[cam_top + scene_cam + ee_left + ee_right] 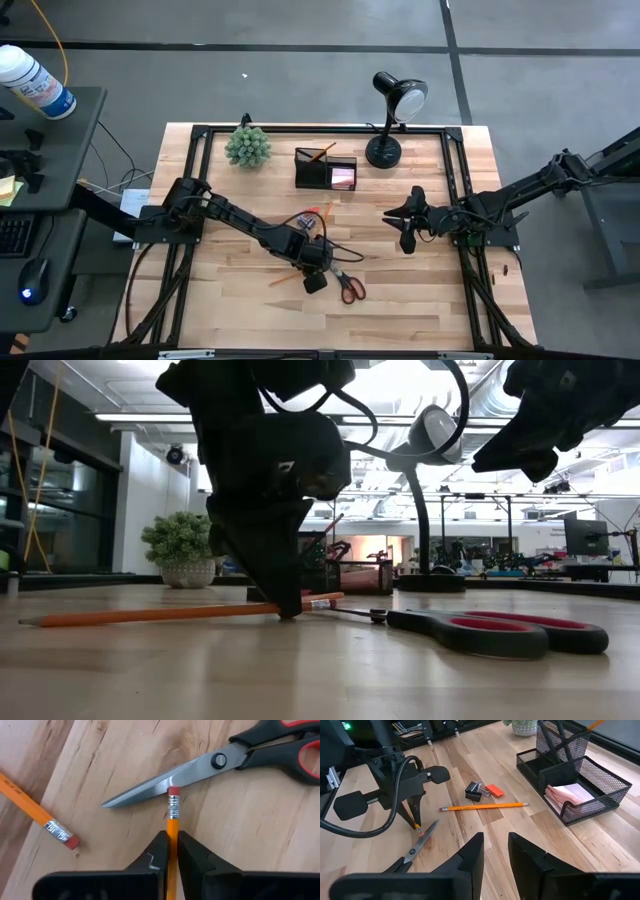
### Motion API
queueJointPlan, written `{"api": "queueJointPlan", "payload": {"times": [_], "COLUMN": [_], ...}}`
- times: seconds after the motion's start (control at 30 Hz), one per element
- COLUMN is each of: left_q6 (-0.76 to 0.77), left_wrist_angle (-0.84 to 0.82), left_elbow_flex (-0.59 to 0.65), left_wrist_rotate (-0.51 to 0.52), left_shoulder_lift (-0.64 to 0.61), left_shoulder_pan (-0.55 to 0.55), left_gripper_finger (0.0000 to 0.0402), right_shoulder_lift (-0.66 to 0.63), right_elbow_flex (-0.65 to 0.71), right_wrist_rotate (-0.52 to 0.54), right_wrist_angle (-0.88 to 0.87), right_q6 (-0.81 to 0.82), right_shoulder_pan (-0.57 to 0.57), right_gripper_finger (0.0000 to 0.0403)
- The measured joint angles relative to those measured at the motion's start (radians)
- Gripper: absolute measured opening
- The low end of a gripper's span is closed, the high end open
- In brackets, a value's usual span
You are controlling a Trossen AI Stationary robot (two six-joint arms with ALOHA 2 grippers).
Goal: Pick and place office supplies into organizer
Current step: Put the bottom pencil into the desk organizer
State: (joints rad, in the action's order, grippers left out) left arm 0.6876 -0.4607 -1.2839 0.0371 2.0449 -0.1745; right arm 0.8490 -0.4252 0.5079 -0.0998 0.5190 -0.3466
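My left gripper stands over the table's middle near part, shut on an orange pencil. The pencil's eraser end meets the blade of the red-handled scissors, which lie flat on the wood. A second pencil, a black binder clip and a small orange block lie between the scissors and the black mesh organizer. The organizer's low compartment holds a pink pad. My right gripper hovers open above the table's right half. My left gripper pinches the orange pencil between its two fingers, on the shaft just behind the metal ferrule. The fingers come from above, pointing down, and lie across the pencil. The pencil lies along the table, its sharpened tip toward the left near side.
A black desk lamp stands at the far edge, right of the organizer, and a green spiky plant ball left of it. The organizer's tall cup holds a pencil and a dark pen. Bare wood lies along the near edge.
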Motion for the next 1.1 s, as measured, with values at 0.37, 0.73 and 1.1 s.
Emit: {"api": "queueJointPlan", "payload": {"times": [0.37, 0.73, 1.1], "left_q6": [-0.013, -0.048, -0.216], "left_wrist_angle": [0.008, -0.021, 0.015], "left_elbow_flex": [0.003, 0.005, 0.001], "left_wrist_rotate": [0.002, 0.088, 0.347], "left_shoulder_lift": [-0.027, -0.152, -0.341], "left_shoulder_pan": [-0.002, -0.002, 0.043], "left_gripper_finger": [0.001, 0.0003, 0.0001], "right_shoulder_lift": [0.0, 0.0, 0.0], "right_elbow_flex": [0.0, 0.0, 0.0], "right_wrist_rotate": [0.007, 0.029, 0.029], "right_wrist_angle": [0.0, -0.001, -0.003], "right_q6": [-0.002, -0.003, -0.003], "right_shoulder_pan": [0.0, 0.0, 0.0], "right_gripper_finger": [0.0083, 0.0083, 0.0083]}}
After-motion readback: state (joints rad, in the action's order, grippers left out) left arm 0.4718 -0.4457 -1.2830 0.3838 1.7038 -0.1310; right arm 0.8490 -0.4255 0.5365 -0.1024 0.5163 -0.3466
